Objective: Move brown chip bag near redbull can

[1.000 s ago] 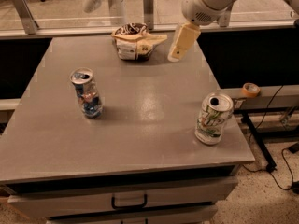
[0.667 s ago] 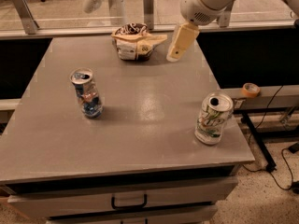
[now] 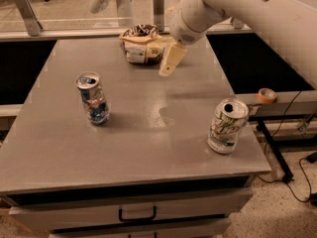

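swung the cream-coloured parallel-jaw gripper [image 3: 170,62] left and lower since a second ago, closing most of the gap to the wrinkly dark-brown-and-cream foil chip bag [image 3: 142,47]. reads as the approach for a pick, with nothing lifted yet.

nearest, on the right of the flat grey tabletop [image 3: 148,148]: wide, dented white-and-green soda can [image 3: 227,126], same spot as before, no part of the job. further back on the left: slim, dented blue-and-silver redbull can [image 3: 93,99], upright, also unmoved, well apart from the chip bag. at the far edge: the chip bag, resting on the tabletop, not shifted. just to its right, the gripper, hanging low and angled down and left; cannot tell whether touching the bag's corner, but it is open.

leaves the whole carry to do, by this reading: grip the chip bag, lift it, bring it forward and left, set it down beside the redbull can.
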